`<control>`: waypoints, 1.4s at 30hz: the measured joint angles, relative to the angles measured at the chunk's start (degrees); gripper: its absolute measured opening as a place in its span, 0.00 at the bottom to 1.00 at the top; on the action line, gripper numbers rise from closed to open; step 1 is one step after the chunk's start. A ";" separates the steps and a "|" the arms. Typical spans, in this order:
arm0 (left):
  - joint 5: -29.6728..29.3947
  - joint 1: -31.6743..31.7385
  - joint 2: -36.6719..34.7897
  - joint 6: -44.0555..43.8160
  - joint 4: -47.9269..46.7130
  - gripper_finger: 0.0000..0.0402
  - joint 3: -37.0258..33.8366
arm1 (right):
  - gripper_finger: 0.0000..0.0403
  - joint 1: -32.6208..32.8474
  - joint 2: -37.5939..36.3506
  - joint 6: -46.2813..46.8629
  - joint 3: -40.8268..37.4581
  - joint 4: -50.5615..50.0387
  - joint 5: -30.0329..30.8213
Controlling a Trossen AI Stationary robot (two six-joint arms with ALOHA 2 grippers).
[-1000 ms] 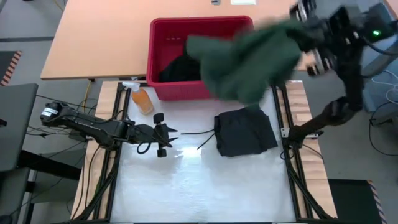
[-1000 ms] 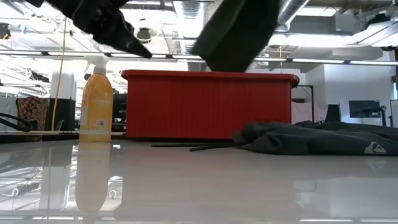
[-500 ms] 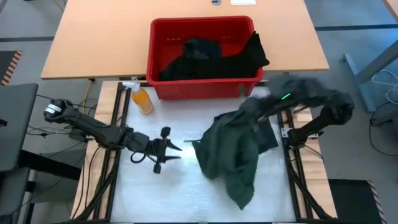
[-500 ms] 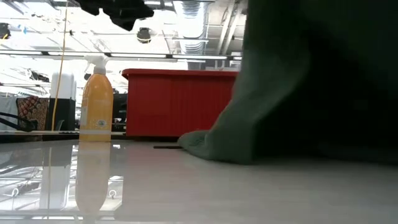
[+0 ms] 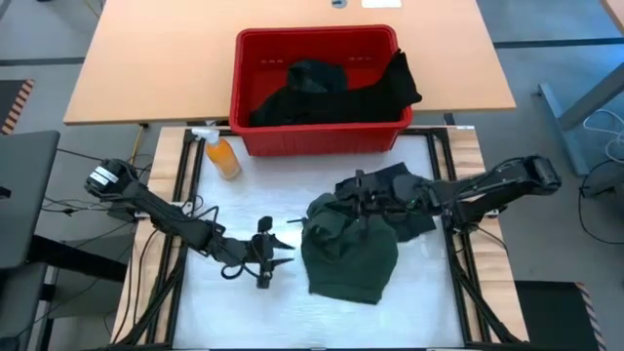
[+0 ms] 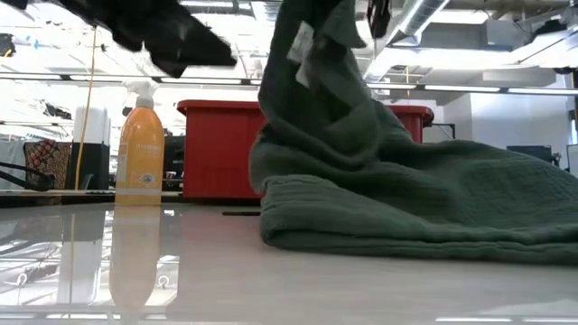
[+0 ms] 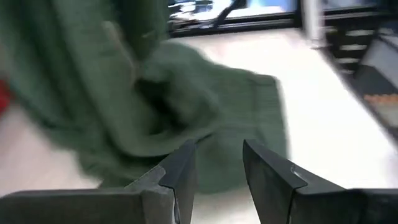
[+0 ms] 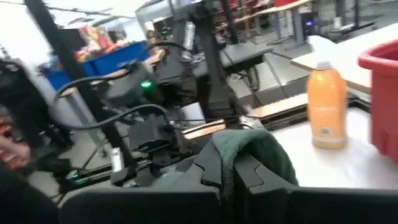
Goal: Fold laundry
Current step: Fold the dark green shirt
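The right gripper (image 5: 363,203), clenched on the green shirt (image 5: 349,255), is laying it out; the left gripper (image 5: 276,251), part-open and empty, should next grab an edge.

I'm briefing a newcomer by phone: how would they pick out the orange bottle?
Find the red basket at the table's far edge. Just off its left front corner stands the orange spray bottle, white-capped: the only upright, bright thing among dark cloths.

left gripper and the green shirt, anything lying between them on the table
Just the end of a black cord: in the high view only that and bare white table separate the left gripper from the green shirt. The low view shows the same.
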 joint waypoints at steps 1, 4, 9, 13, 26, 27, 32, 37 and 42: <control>-2.31 0.03 0.00 -1.15 -1.27 0.30 -0.03 | 0.05 -0.15 0.34 0.03 -0.30 -0.39 0.28; -7.35 0.07 -0.02 -2.13 -0.50 0.30 -0.07 | 0.06 0.13 1.26 0.02 -0.57 -2.76 0.93; -9.67 0.32 -0.04 3.73 10.28 0.30 -0.04 | 0.05 2.08 4.08 -0.31 -0.32 -3.06 10.32; -9.89 1.81 -0.06 6.33 16.44 0.30 -0.04 | 0.06 2.77 9.53 0.90 -0.47 -0.98 14.60; -13.21 6.36 6.34 0.56 14.54 0.48 1.16 | 0.06 1.57 27.39 11.13 -0.41 20.84 15.26; -14.98 6.43 6.82 -0.11 13.09 0.50 1.50 | 0.06 1.33 28.11 11.85 -0.41 21.71 15.26; -22.68 6.41 7.55 -4.02 4.85 0.55 3.64 | 0.06 0.55 30.59 13.96 -0.41 26.90 15.28; -22.61 6.41 7.53 -8.53 -0.47 0.55 4.87 | 0.06 0.20 31.32 14.10 -0.22 31.07 15.27; -22.60 7.20 7.55 -14.38 -4.66 0.55 4.87 | 0.06 0.88 31.32 14.09 0.72 30.50 14.33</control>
